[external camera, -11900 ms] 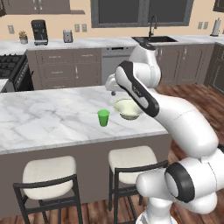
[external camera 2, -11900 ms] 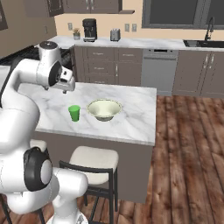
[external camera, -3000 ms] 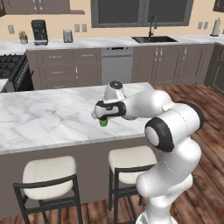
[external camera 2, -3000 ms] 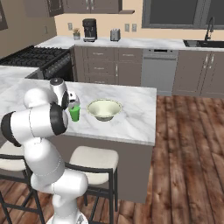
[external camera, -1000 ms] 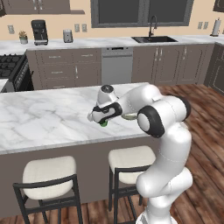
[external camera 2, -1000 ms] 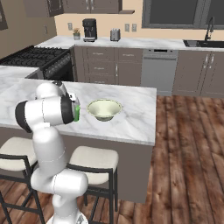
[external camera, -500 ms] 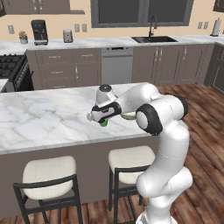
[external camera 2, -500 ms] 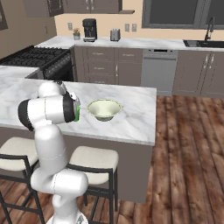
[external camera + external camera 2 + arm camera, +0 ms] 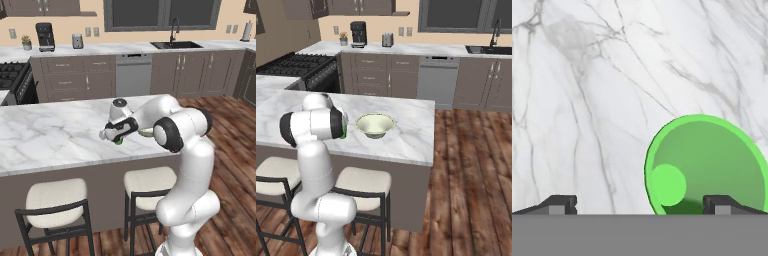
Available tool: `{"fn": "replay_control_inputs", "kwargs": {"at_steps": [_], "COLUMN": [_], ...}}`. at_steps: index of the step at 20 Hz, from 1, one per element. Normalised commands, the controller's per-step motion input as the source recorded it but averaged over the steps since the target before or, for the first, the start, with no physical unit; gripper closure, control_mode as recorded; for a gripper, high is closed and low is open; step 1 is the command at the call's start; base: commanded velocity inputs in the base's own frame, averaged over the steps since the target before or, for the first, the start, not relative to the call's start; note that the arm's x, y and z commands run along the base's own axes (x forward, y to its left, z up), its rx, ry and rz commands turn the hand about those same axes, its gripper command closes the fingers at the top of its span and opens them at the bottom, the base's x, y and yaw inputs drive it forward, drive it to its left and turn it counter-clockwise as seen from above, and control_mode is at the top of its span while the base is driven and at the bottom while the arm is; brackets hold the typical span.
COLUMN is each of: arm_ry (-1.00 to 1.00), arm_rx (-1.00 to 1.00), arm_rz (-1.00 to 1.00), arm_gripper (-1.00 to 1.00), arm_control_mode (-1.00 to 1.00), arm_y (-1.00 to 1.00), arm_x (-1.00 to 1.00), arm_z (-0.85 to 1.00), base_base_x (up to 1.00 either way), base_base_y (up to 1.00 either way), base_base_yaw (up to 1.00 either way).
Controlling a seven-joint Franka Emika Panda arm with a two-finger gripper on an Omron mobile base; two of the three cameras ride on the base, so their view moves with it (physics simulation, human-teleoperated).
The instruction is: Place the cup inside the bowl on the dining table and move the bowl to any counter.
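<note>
Our gripper [image 9: 637,202] hangs with jaws spread wide off-centre above the green cup [image 9: 707,165], looking straight into its mouth. The cup stands upright on the marble dining table [image 9: 45,140], with the cream bowl [image 9: 375,125] just beside it.

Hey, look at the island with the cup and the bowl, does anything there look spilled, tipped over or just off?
Nothing stands out. The cup stands upright and empty on the dining table, the bowl sits level beside it, and the open gripper hovers above the cup, off-centre.
</note>
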Motion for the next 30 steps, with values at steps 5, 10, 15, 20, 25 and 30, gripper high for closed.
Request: {"fn": "replay_control_inputs", "kwargs": {"at_steps": [5, 10, 15, 20, 25, 30], "arm_ry": [0.0, 0.01, 0.0, 0.0, 0.0, 0.0], "arm_rx": [0.0, -0.01, -0.01, -0.01, 0.0, 0.0], "arm_rz": [0.0, 0.0, 0.0, 0.0, 0.0, 0.0], "arm_gripper": [-1.0, -1.0, -1.0, -1.0, -1.0, 1.0], "arm_control_mode": [-1.0, -1.0, -1.0, -1.0, -1.0, -1.0], "arm_y": [0.0, 0.03, 0.03, 0.03, 0.0, 0.0], "arm_x": [0.09, 0.13, 0.14, 0.11, 0.0, 0.0], "arm_z": [-0.13, -0.09, -0.1, -0.13, -0.01, 0.0], "base_base_x": [0.0, 0.0, 0.0, 0.0, 0.0, 0.0], "base_base_y": [0.0, 0.0, 0.0, 0.0, 0.0, 0.0], "base_base_yaw": [0.0, 0.0, 0.0, 0.0, 0.0, 0.0]}}
